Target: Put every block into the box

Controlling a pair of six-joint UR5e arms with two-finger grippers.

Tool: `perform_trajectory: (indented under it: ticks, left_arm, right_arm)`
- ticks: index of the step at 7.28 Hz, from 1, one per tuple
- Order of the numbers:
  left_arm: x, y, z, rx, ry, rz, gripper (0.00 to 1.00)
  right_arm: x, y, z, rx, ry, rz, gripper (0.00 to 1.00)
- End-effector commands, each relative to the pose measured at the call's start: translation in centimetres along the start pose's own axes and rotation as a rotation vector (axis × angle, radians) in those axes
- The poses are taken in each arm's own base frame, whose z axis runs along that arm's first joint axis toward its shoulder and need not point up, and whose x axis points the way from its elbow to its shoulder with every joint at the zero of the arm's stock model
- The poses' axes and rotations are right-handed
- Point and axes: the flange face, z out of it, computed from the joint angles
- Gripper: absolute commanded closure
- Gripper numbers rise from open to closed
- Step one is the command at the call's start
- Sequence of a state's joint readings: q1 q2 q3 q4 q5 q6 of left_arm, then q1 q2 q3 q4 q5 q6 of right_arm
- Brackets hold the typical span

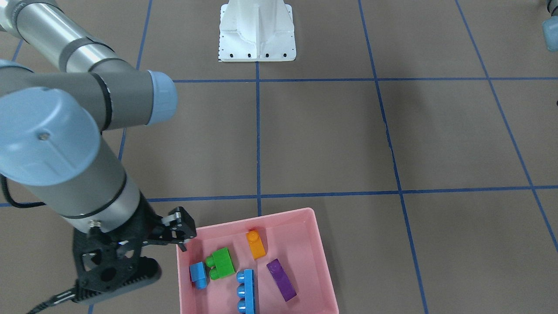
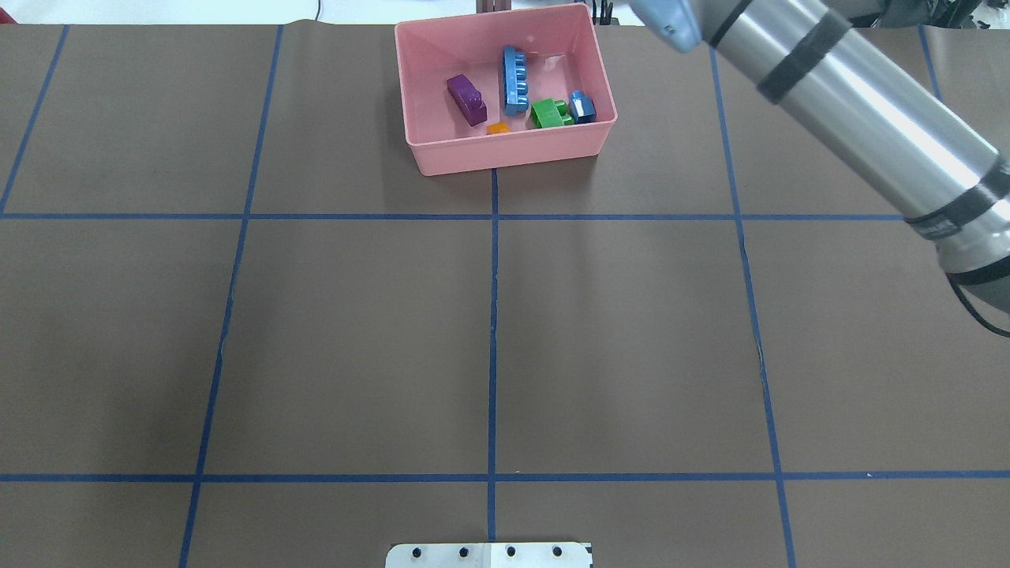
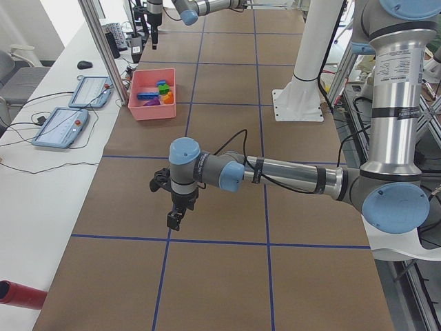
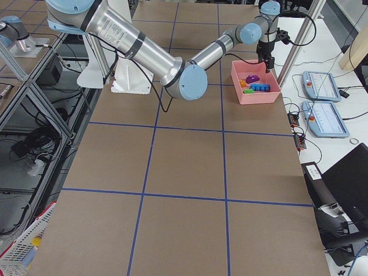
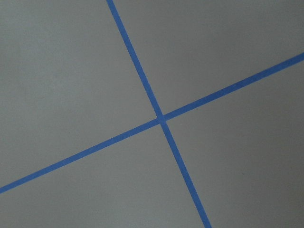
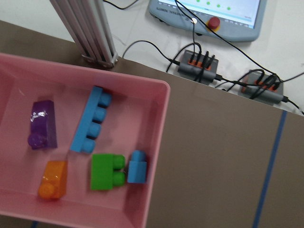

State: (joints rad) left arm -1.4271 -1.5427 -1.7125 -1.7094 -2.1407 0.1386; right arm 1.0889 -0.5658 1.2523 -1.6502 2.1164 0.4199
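The pink box (image 1: 257,216) holds all five blocks: orange (image 1: 255,244), green (image 1: 221,263), small blue (image 1: 198,274), long blue (image 1: 246,290) and long purple (image 1: 281,279). The overhead view shows the box (image 2: 505,158) at the table's far edge. My right gripper (image 1: 159,261) is open and empty, just outside the box wall beside the small blue block. The right wrist view looks down on the box (image 6: 161,118), with the small blue block (image 6: 137,167) next to the green one (image 6: 107,172). My left gripper (image 3: 176,217) shows only in the exterior left view, low over bare table; it is open.
The white robot base (image 1: 257,30) stands at the table's near-robot edge. An aluminium post (image 6: 88,33), cables and a control tablet (image 6: 209,14) lie just beyond the table edge behind the box. Blue tape lines (image 5: 161,118) grid the brown table.
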Motion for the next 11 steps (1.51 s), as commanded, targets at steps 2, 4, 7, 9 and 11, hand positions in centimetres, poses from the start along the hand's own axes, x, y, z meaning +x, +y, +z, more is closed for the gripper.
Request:
perform_trajectory:
  ticks: [2, 4, 7, 9, 11]
  left_arm:
    - [-1.1, 0.7, -0.5, 0.008, -0.007, -0.020, 0.00]
    - [-3.1, 3.1, -0.8, -0.007, -0.007, -0.087, 0.00]
    - [-4.5, 8.2, 0.3, -0.058, 0.078, -0.190, 0.00]
    - [-4.4, 9.2, 0.3, -0.057, 0.094, -0.201, 0.00]
    - [-4.3, 8.8, -0.1, -0.052, 0.099, -0.210, 0.00]
  right_arm:
    - [18.8, 14.7, -0.3, -0.117, -0.061, 0.100, 0.00]
    - [31.8, 27.3, 0.9, -0.098, -0.043, 0.163, 0.00]
    - [44.0, 42.5, 3.2, -0.128, -0.096, 0.194, 0.00]
    - [46.6, 46.3, 2.3, -0.115, -0.092, 0.258, 0.00]
    - [48.0, 48.9, 2.0, -0.115, -0.090, 0.307, 0.00]
